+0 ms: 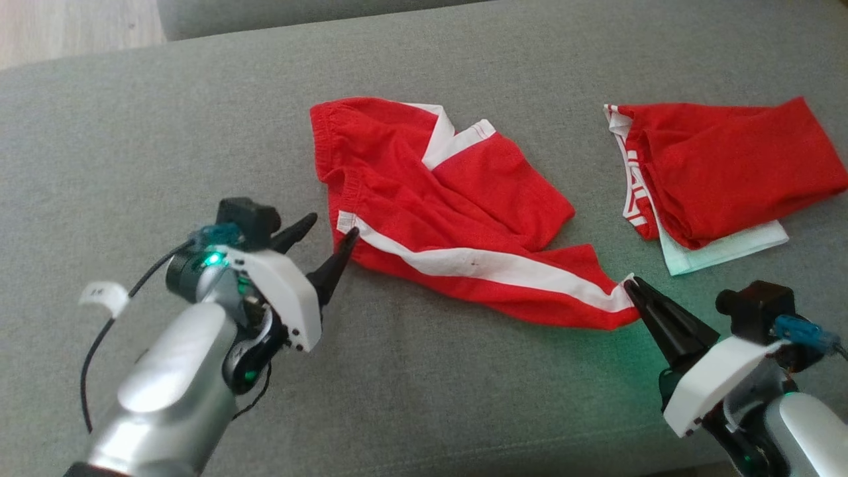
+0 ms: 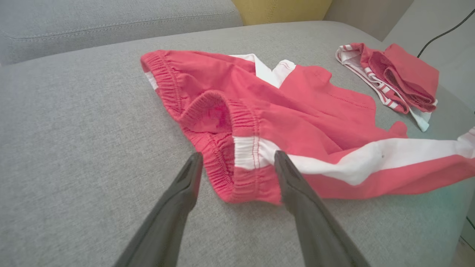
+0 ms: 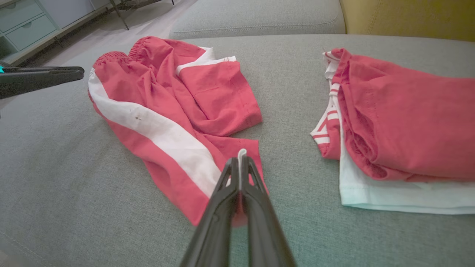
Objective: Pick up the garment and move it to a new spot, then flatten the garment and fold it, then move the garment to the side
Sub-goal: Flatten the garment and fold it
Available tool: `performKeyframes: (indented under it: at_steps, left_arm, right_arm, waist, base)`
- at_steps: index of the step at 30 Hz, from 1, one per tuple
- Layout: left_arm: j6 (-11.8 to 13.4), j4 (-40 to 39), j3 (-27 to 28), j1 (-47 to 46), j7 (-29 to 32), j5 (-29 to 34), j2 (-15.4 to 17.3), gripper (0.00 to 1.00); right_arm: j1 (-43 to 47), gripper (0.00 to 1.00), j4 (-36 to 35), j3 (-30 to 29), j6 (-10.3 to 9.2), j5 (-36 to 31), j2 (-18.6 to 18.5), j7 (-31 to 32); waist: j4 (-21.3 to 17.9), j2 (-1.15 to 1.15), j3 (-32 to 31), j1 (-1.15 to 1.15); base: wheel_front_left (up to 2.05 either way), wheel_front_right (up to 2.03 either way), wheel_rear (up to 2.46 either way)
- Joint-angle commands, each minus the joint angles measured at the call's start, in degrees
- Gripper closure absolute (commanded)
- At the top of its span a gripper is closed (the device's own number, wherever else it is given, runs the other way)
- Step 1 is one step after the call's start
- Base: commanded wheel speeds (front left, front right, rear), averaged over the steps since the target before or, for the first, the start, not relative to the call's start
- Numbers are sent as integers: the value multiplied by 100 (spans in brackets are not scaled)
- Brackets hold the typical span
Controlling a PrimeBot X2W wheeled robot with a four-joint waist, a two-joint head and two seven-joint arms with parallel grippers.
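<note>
On the grey couch cushion (image 1: 132, 132) in front of you, the red shorts (image 1: 450, 205) lie crumpled near the middle, with the gathered waistband (image 2: 167, 78) toward the left and far side and one leg running out to the near right. A white stripe (image 1: 477, 262) runs along that near leg from end to end. Your left claw (image 1: 332, 225) sits at the near left corner of the shorts with its two fingers spread wide, and it has hold of nothing. Seen from the left wrist, those fingers stand either side of the waistband end where the stripe meets the elastic: one fingertip lies over the cloth and the other over bare cushion, though you cannot tell whether either one touches. Your right claw (image 1: 633, 286) is closed tight on the hem corner at the right end of the stripe; from the right wrist, a sliver of white fabric pokes up between its fingertips. The pinched corner sits low, close to the cushion, and the rest of the shorts lies slack in loose folds. Well apart to the right, a folded red garment (image 1: 729, 159) with red and white striped trim rests on top of a folded pale cloth (image 1: 729, 248).
</note>
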Motion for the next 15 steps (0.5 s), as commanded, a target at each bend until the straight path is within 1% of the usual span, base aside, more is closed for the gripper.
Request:
performKeyframes:
  at_steps: [1,12,13,14,15]
  left_arm:
    - [-33,-88,94,-382,-5,-42,187,0]
    - [-34,358,-587,-885,-52,-490,337,0]
    - [-34,390,-641,-913,-61,-526,349,8]
    - [-34,420,-690,-940,-76,-560,359,36]
    - [-34,449,-723,-960,-104,-602,363,60]
  right_arm:
    - [-143,100,-211,23,-4,-34,-62,-5]
    - [-310,100,-180,89,-4,-66,0,-7]
    - [-319,100,-172,95,-4,-68,3,-10]
    - [-326,100,-164,98,-4,-69,6,-15]
    - [-330,100,-156,96,-4,-69,6,-20]
  waist:
    - [-22,0,21,0]
    - [-158,0,163,0]
    - [-163,0,163,0]
    - [-165,0,162,0]
    - [-163,0,159,0]
  base:
    - [0,0,0]
    - [0,0,0]
    - [0,0,0]
    - [0,0,0]
    - [0,0,0]
